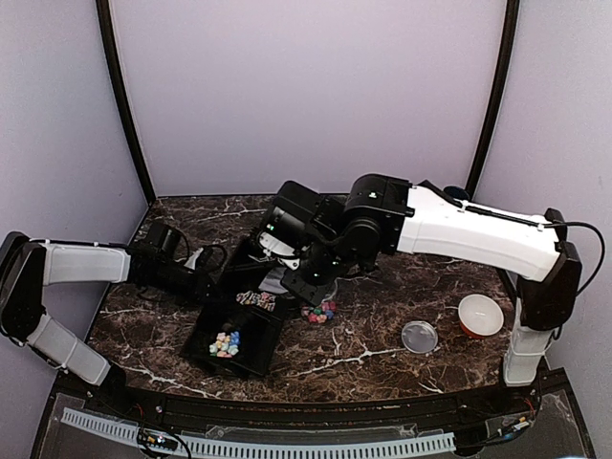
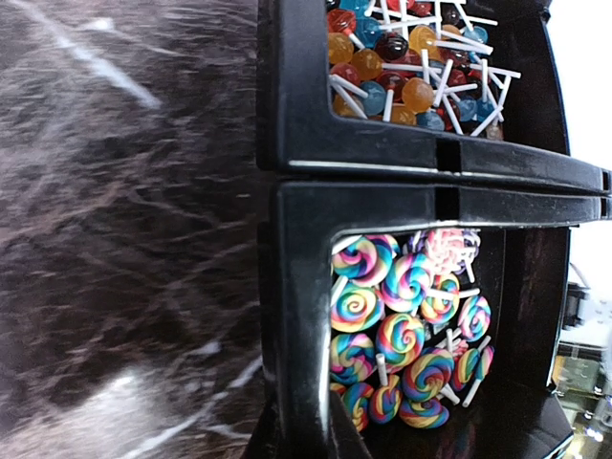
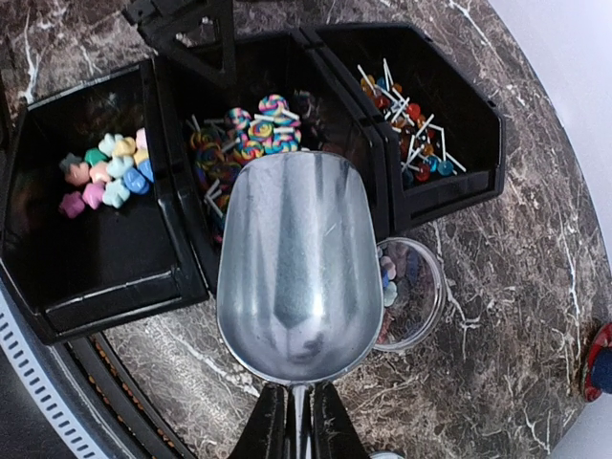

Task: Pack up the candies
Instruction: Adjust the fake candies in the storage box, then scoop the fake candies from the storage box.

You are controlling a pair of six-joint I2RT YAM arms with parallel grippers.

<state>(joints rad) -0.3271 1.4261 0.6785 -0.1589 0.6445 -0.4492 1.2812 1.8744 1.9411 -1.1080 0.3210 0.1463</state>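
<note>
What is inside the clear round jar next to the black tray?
A few mixed-colour candies lie in the jar; the empty metal scoop covers part of it, so the full count is hidden.

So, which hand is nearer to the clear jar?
Right. The right hand, holding the scoop, is just beside the jar; the left hand is on the other side of the tray, farther away.

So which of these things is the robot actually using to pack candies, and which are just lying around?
In the job: star candies, swirl lollipops, ball lollipops, black tray, metal scoop in the right gripper, clear jar.
Lying about: clear lid, orange-rimmed bowl, both untouched.
</note>
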